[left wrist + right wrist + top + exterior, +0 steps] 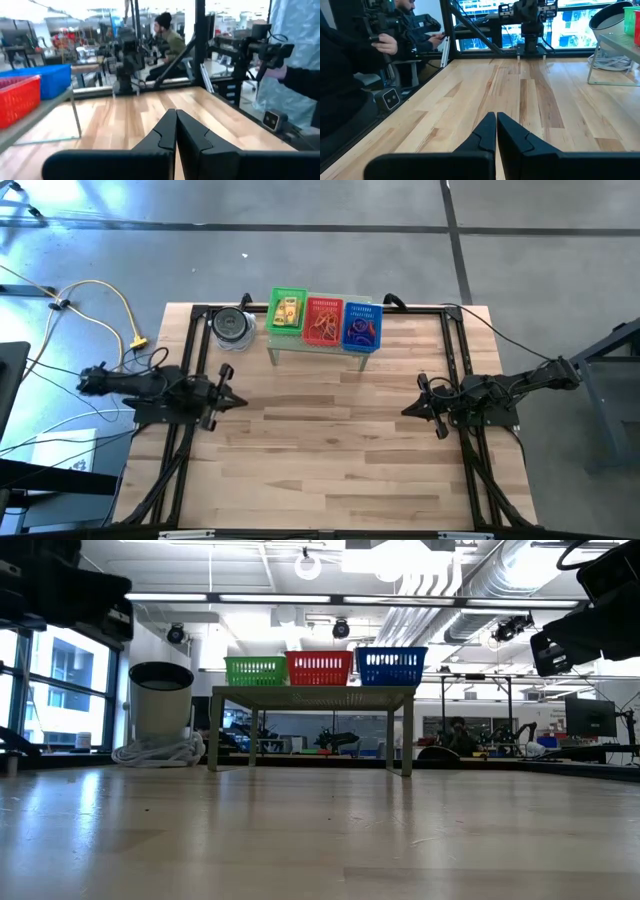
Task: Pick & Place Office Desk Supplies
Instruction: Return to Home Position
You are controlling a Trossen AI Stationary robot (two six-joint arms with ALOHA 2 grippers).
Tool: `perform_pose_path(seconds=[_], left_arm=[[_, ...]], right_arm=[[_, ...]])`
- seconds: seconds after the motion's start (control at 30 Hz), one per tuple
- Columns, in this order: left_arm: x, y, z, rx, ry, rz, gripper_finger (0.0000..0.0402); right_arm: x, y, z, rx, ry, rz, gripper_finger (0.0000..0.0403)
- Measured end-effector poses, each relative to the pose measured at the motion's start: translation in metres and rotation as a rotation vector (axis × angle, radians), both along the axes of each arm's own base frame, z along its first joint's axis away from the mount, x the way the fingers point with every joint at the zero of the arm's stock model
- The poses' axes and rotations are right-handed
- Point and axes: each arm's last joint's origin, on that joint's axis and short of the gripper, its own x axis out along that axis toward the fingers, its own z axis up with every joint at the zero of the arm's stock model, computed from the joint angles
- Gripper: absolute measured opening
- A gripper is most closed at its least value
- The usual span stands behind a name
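At the left side of the wooden table [330,450], the left gripper [238,399] hovers over bare boards and points toward the table's middle. Its own wrist view shows the two dark fingers [165,135] pressed together with nothing between them. Far of it, near the far left corner, stands a round grey container [232,326] with a pale cord coiled at its base. Just to its right, at the far middle of the table, is the pale-green shelf [312,693], which carries three bins side by side. The green bin [288,311] holds the yellow packets [289,308], the red bin [323,321] holds orange and red loops [322,328], and the blue bin [361,325] holds blue and purple loops [360,332]. At the right side of the table, well apart from the shelf, the right gripper [406,410] faces the middle. Its fingers [485,134] are likewise closed against each other and hold nothing. Both wrist views show people beyond the table's edge.
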Motion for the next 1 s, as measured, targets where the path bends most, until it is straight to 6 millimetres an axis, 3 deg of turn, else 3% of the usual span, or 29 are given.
perform_pose_path(seconds=[0.7,0.9,1.0], left_arm=[[0.001,0.014,-0.001,0.001,0.013,0.014,0.0001],[0.001,0.014,-0.001,-0.014,0.016,0.013,0.0001],[0.001,0.014,-0.001,-0.041,0.022,0.011,0.0001]], right_arm=[[0.0,0.0,0.0,-0.001,0.0,0.0,0.0003],[0.0,-0.001,0.001,-0.245,-0.066,-0.016,0.0003],[0.0,-0.001,0.001,-0.281,-0.075,-0.013,0.0003]])
